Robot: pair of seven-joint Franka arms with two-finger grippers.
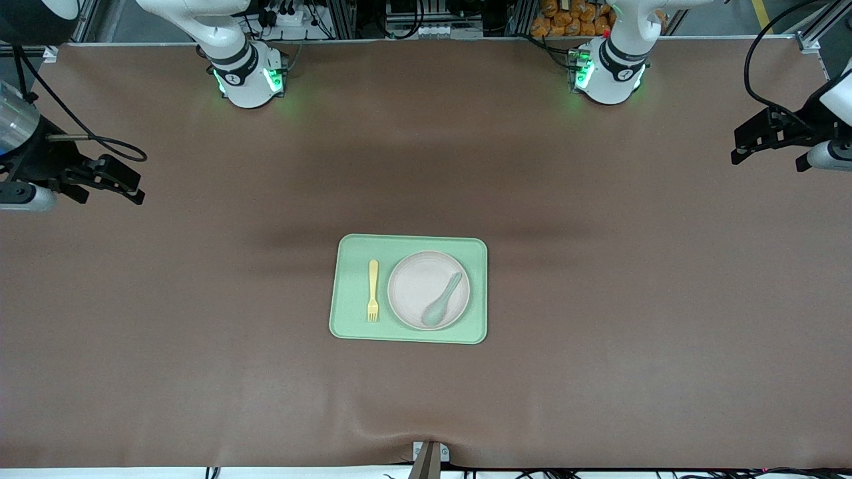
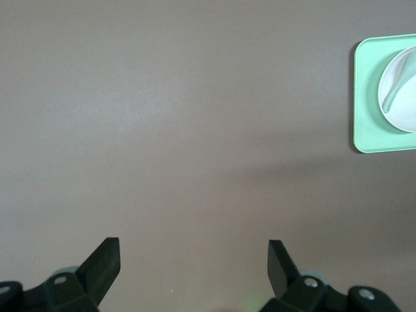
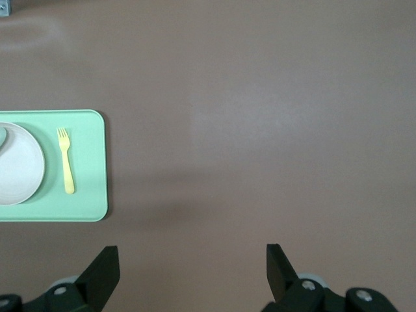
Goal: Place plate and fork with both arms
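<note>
Both grippers hang spread and empty over bare table: my left gripper (image 1: 765, 143) at its arm's end, my right gripper (image 1: 110, 179) at the other end, each well apart from the work. Between them sits the green tray (image 1: 349, 319), carrying the plate (image 1: 416, 283) with a spoon (image 1: 442, 303) lying on it. Just beside the plate, toward the right arm's end, lies the fork (image 1: 373, 291), its long axis running toward the front camera, tines nearest. I judge the right arm suits the fork, the left the plate. Open brown table surrounds the tray on every side.
</note>
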